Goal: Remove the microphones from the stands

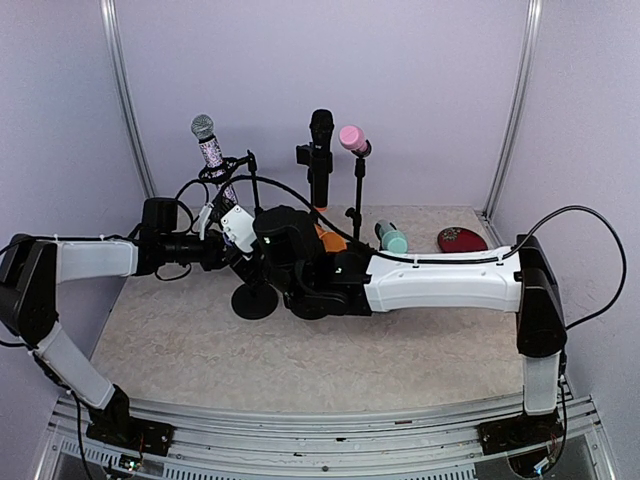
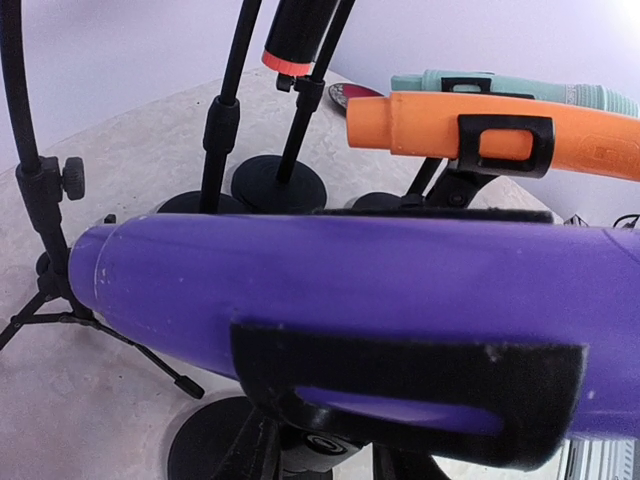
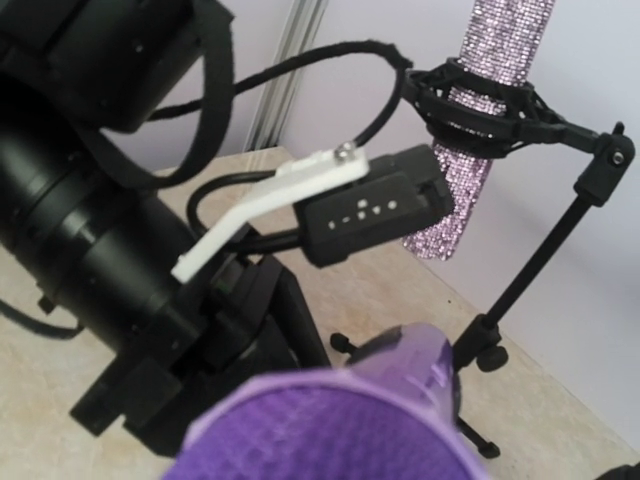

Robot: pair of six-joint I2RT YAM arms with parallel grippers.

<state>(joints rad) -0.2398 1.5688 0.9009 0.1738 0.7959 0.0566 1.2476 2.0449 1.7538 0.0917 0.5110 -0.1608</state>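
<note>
Beige tabletop (image 1: 420,350); purple microphone (image 2: 330,290) shows in both wrist views, unseen overhead; left claw: grip cannot tell, right claw: state cannot tell.

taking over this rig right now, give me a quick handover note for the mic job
Left gripper: right against the purple microphone, which fills its wrist view. The fingers are hidden, so I cannot tell whether it has a grip.
Right gripper: at the same stand, with the mic's mesh head just under its camera. Its jaws are hidden too.
Purple microphone: lies level, seated in the black clip above the stand base.
Done: both arms are at the mic.
Left: confirm a grip, then pull the mic out of the clip. It is not yet out.
</note>
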